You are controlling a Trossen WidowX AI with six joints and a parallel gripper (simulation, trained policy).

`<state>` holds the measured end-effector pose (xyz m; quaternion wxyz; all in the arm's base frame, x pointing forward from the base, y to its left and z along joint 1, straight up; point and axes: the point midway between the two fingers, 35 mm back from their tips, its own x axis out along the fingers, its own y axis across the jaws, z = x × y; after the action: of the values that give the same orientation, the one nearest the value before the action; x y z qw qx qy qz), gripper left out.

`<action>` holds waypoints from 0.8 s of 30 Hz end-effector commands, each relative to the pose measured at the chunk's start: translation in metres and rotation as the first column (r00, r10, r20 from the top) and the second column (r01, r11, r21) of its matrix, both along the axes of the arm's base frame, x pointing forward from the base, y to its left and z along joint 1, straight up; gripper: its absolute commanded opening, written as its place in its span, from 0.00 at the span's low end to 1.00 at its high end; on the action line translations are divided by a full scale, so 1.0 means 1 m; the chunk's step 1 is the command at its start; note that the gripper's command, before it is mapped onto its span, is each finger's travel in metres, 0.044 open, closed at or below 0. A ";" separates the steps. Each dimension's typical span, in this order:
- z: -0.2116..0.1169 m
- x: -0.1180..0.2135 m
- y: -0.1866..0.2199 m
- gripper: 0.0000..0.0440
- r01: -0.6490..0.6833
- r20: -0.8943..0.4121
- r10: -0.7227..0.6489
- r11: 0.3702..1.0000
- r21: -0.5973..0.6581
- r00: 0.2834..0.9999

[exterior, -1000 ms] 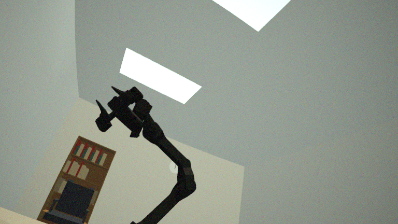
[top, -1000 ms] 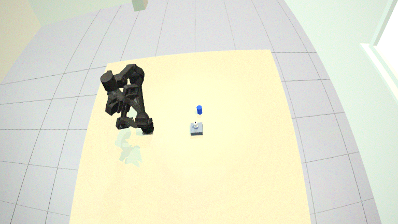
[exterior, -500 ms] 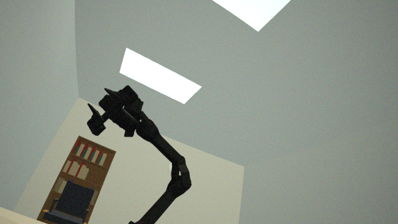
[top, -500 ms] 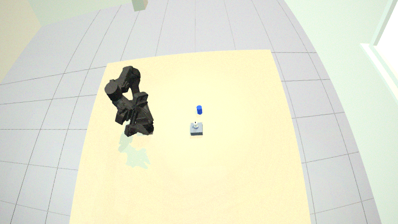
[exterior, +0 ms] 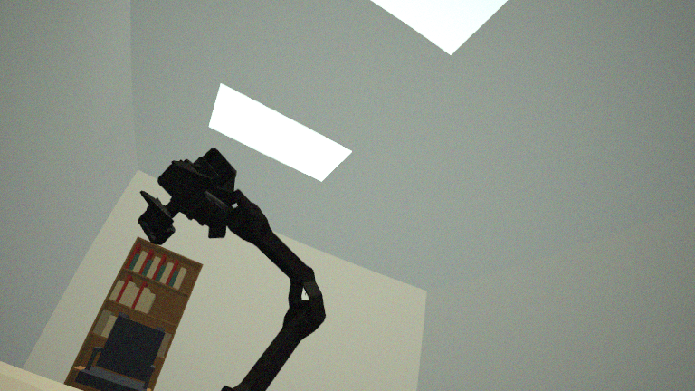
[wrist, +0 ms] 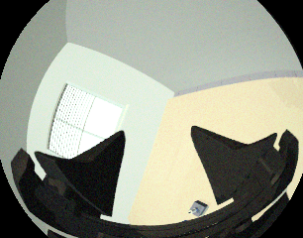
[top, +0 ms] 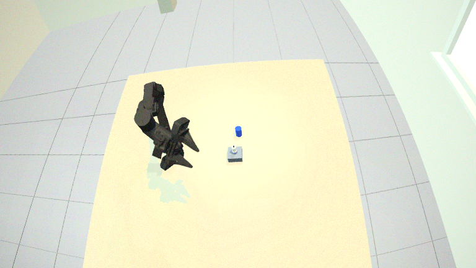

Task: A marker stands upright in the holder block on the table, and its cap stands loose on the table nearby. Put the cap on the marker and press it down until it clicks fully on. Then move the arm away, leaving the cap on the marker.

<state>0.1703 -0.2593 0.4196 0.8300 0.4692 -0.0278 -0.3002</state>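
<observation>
Cap (top: 238, 131) was standing loose on the table (top: 281, 216) (wrist: 161, 198), just beside the block (top: 234, 158) (wrist: 200, 207), probably left there so the claw (top: 196, 159) (exterior: 143, 213) (wrist: 158, 130) could come at it without bumping the marker (top: 233, 149) (wrist: 192, 211). The block kept the marker upright, tip up, I'd guess so the cap could be pushed straight down. Claw was spread open with nothing in it, held up high, likely for clearance. From the top view the cap looked well apart from the fingers, out past their tips, though height was hard to judge there.
</observation>
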 end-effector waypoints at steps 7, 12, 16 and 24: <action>-0.023 0.024 0.001 0.70 -0.072 -0.066 0.075 0.996 0.050 0.995; -0.035 0.036 0.003 0.70 -0.108 -0.098 0.116 0.991 0.077 0.988; -0.044 0.046 0.005 0.70 -0.137 -0.124 0.148 0.986 0.099 0.981; -0.063 0.065 0.011 0.70 -0.190 -0.174 0.213 0.971 0.144 0.961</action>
<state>0.2295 -0.2500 0.3630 0.8247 0.4915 0.1025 -0.2604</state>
